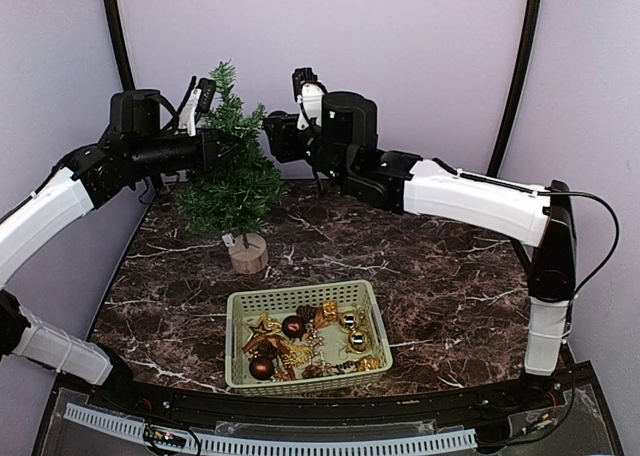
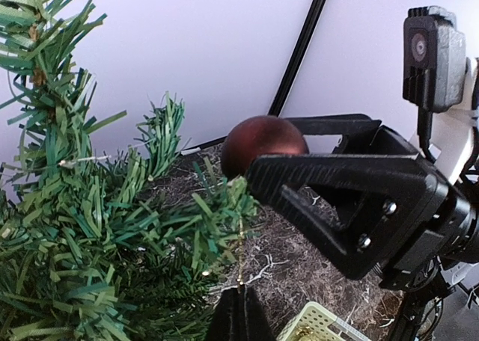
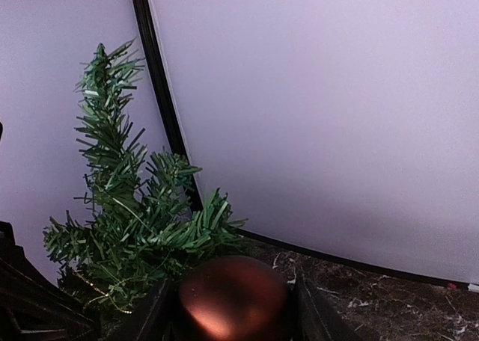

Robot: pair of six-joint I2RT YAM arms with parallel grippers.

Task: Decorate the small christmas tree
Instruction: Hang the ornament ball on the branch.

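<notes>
Right gripper (image 2: 293, 151) clamping glossy dark-red ball ornament (image 2: 258, 140) beside small green bristly christmas tree (image 1: 235, 181).
Left gripper (image 2: 239, 316) fully closed at the branches.

The small green bristly christmas tree (image 1: 232, 176) stands left of centre in the top view, toward the back of the dark marble-patterned table (image 1: 450, 276). In front of it, at lower centre, lies the pale perforated plastic basket (image 1: 300, 293), with ornaments in it. The left gripper (image 1: 213, 144) reaches in at the tree's left side. The right gripper (image 1: 272, 128) is just right of its upper branches, with a dark red round bauble (image 3: 232, 300) between its fingers, beside the branch tips.
</notes>
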